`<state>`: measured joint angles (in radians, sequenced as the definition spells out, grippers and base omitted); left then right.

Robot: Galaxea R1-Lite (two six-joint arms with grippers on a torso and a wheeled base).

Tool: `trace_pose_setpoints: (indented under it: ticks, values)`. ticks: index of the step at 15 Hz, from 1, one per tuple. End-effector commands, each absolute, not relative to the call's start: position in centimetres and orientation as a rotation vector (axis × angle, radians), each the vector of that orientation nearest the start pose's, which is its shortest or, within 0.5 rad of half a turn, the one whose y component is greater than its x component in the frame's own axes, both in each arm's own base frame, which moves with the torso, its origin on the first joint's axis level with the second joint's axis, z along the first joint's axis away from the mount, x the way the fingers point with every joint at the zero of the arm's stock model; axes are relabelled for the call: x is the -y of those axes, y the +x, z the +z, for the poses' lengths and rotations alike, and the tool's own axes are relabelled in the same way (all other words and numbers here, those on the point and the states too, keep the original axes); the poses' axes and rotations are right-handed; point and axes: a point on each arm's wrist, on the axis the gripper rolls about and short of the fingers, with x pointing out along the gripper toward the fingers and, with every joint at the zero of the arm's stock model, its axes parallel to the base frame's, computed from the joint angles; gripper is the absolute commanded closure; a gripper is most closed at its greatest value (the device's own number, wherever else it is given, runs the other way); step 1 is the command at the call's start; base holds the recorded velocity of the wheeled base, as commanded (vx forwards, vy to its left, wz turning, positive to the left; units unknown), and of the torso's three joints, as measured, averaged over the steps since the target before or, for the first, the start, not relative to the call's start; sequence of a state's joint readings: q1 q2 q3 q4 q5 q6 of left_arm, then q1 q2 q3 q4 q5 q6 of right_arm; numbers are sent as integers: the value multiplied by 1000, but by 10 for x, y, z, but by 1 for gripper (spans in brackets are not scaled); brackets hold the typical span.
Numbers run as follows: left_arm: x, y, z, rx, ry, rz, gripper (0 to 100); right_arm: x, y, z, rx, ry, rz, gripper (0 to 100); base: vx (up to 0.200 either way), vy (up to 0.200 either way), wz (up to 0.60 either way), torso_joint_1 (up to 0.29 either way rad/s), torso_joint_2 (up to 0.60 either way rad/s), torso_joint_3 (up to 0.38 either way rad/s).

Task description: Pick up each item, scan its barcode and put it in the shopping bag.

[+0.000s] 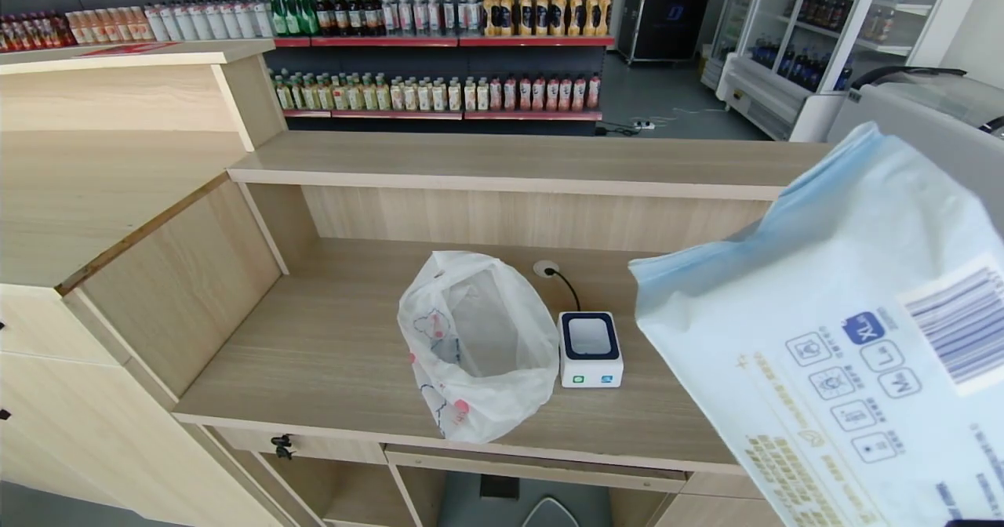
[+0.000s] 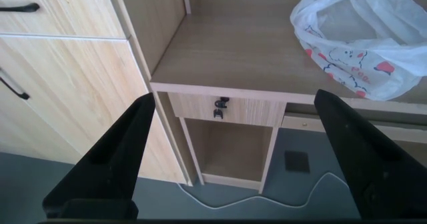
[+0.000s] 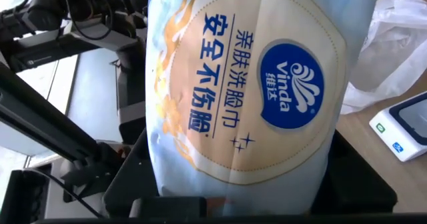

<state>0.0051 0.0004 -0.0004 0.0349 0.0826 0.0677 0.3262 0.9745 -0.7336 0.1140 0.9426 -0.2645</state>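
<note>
A large white and blue soft pack (image 1: 847, 339) hangs in the air at the right of the head view, above the counter's right end, with its barcode (image 1: 961, 319) facing the camera. My right gripper (image 3: 243, 184) is shut on the pack (image 3: 247, 84), one finger on each side. A white plastic shopping bag (image 1: 474, 347) stands with its mouth wide on the wooden counter (image 1: 314, 354). To its right is a small white scanner (image 1: 590, 348). My left gripper (image 2: 235, 101) is open with nothing in it, high in front of the counter's left corner, the bag (image 2: 363, 37) beyond it.
A black cable runs from the scanner to a grommet hole (image 1: 546, 268) at the back. A raised ledge (image 1: 510, 166) and a wooden side wall (image 1: 180, 276) close in the counter. Under the edge is a drawer with a key (image 2: 219, 108). Bottle shelves stand far behind.
</note>
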Motion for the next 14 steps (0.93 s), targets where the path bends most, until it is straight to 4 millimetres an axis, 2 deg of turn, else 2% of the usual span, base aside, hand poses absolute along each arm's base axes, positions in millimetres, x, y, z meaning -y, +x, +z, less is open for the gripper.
trace_pose_setpoints:
  ticks: [1, 5, 14]
  values:
    - [-2, -23, 72, -38, 69, 86, 0, -60, 102, 246, -217, -120, 1318, 100, 0, 0, 0, 0, 0, 0]
    - [-2, -23, 72, -38, 69, 86, 0, -69, 104, 248, -226, -137, 1351, 100, 0, 0, 0, 0, 0, 0]
    - [-2, -23, 72, -38, 69, 86, 0, -70, 105, 250, -225, -136, 1351, 100, 0, 0, 0, 0, 0, 0]
